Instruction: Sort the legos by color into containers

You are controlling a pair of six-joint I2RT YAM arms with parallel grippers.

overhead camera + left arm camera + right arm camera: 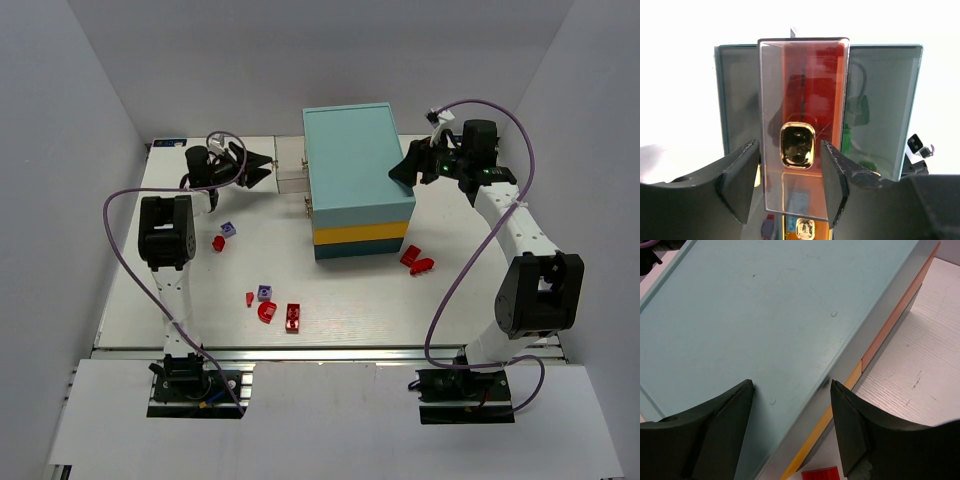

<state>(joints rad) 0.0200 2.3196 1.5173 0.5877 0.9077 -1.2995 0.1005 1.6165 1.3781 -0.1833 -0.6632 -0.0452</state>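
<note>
The cabinet [358, 165] of light teal, yellow and darker teal layers stands mid-table. One clear drawer [290, 172] is pulled out of its left side. My left gripper [262, 167] is open just in front of that drawer. In the left wrist view the gripper [790, 175] has its jaws to either side of the drawer front [802, 100] with its gold handle [797, 145]. My right gripper [405, 170] is open and empty over the cabinet's right top edge [830, 380]. Red legos [293, 316] and purple legos [264, 292] lie loose on the table.
More legos lie left of the cabinet: a purple one [228, 229] and a red one [218, 243]. Two red legos [416, 260] lie by the cabinet's front right corner; one shows in the right wrist view [820, 474]. White walls enclose the table.
</note>
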